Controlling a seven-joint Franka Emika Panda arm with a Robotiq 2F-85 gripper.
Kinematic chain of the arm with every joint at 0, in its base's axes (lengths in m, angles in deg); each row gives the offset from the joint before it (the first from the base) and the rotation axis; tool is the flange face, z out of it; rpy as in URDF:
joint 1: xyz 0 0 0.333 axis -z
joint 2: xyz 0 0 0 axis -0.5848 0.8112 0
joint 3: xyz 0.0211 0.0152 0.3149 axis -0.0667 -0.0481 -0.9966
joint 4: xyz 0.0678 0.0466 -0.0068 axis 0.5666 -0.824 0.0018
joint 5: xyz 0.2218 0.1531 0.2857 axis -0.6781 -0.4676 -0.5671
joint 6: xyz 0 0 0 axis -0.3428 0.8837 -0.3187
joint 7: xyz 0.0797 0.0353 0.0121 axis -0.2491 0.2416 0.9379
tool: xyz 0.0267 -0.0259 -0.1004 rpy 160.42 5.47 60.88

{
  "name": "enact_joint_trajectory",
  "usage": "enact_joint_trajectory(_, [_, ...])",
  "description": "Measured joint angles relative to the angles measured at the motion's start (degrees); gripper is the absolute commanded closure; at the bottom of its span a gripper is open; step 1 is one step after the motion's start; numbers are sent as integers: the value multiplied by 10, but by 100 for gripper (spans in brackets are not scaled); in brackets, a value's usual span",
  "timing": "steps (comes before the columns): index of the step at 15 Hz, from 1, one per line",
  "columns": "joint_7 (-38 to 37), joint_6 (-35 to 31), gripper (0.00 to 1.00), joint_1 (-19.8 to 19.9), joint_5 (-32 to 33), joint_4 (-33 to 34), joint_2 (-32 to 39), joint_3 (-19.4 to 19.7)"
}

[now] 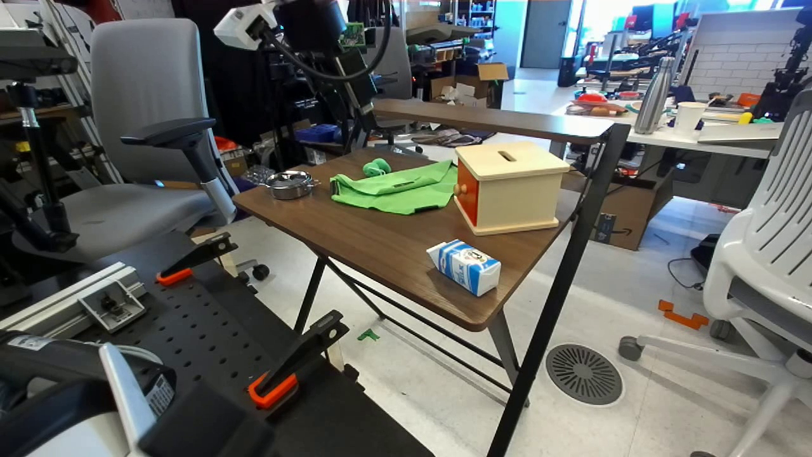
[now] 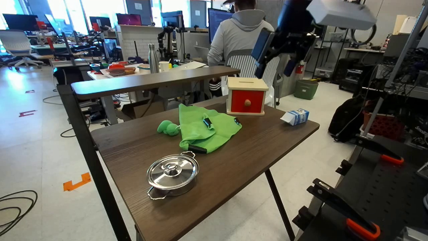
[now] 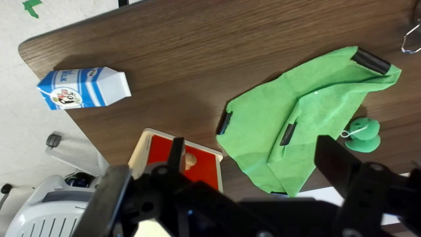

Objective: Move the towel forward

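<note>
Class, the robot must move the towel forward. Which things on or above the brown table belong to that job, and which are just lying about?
Belongs to the job:
Green towel, partly folded
Gripper, open, holding nothing

Just lying about:
Milk carton, on its side
Red-fronted wooden box
Lidded metal pot
Small green object

On the table (image 1: 368, 236) before me lies the towel (image 1: 406, 195). In an exterior view, the pot (image 1: 290, 186) stands to the left of the towel, and the box (image 1: 512, 193) stands near, to the towel's right. The toy (image 1: 377, 167) is just behind the towel. The carton (image 1: 465, 266) lies before the towel, more to the right, well apart from it.
</note>
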Motion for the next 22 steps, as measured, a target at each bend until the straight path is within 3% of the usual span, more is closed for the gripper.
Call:
enact_joint_trajectory(4, [-87,1,0,-26,62,86,84,7])
enact_joint_trajectory(11, [-110,11,0,-68,64,234,242,19])
enact_joint_trajectory(17, [-68,22,0,-151,-58,346,350,96])
enact_joint_trajectory(22, [-38,69,0,-164,-116,413,404,105])
